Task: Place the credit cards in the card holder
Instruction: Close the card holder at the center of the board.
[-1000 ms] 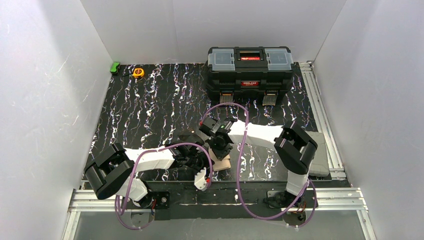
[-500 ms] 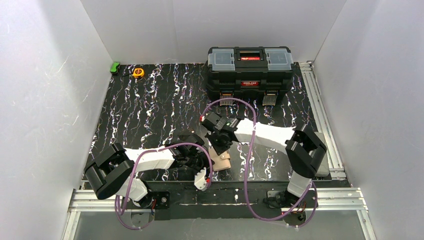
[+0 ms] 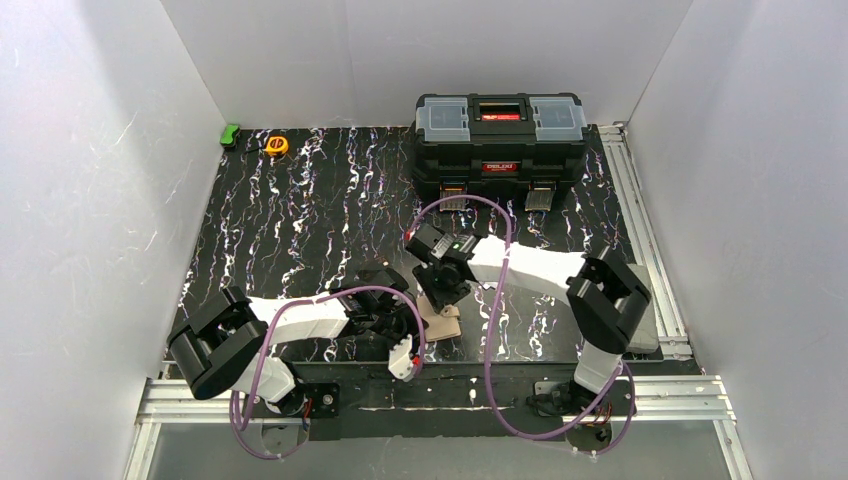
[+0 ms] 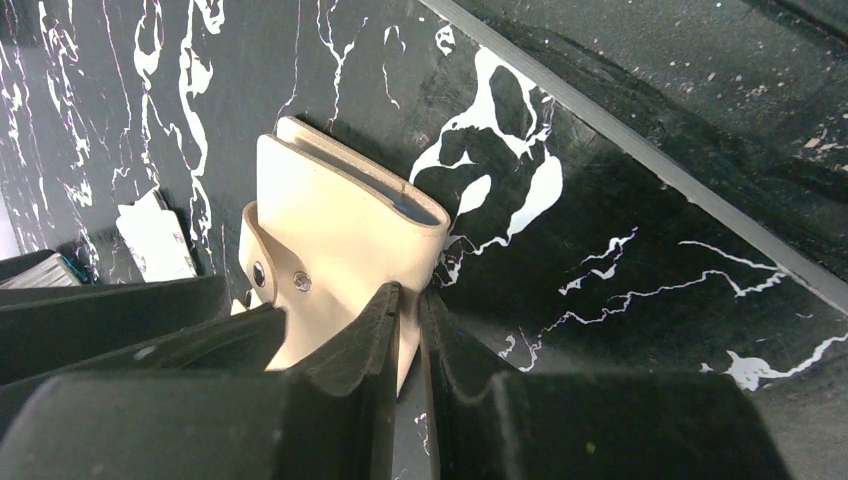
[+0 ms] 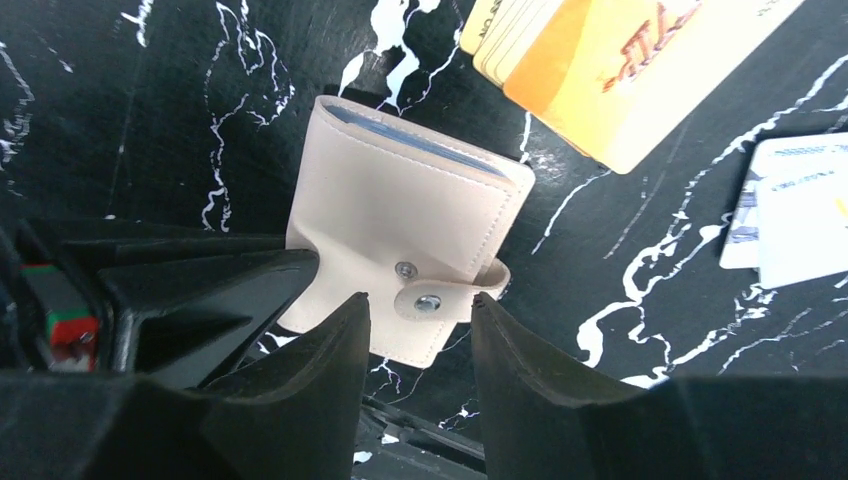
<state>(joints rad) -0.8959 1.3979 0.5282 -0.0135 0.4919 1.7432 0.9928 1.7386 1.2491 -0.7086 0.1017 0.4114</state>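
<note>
The cream card holder [image 3: 445, 323] lies folded on the black marbled table near the front edge. My left gripper [image 3: 418, 322] is shut on its left edge, and in the left wrist view the fingertips [image 4: 388, 300] pinch the card holder [image 4: 340, 225]. My right gripper [image 3: 441, 293] is open just above it. In the right wrist view the card holder [image 5: 400, 200] shows its snap tab [image 5: 440, 296] between my open right gripper [image 5: 420, 300]. An orange card [image 5: 620, 70] tops a small stack beyond it. No black card shows.
A white card [image 5: 800, 210] lies right of the orange one. The big black toolbox [image 3: 500, 140] stands at the back. A yellow tape measure [image 3: 277, 145] and a green object [image 3: 230, 134] sit at the back left. A grey pad [image 3: 642, 310] lies at the right edge.
My right arm's elbow swung right and its gripper shifted slightly back over the card holder. The left gripper stayed shut on the card holder.
</note>
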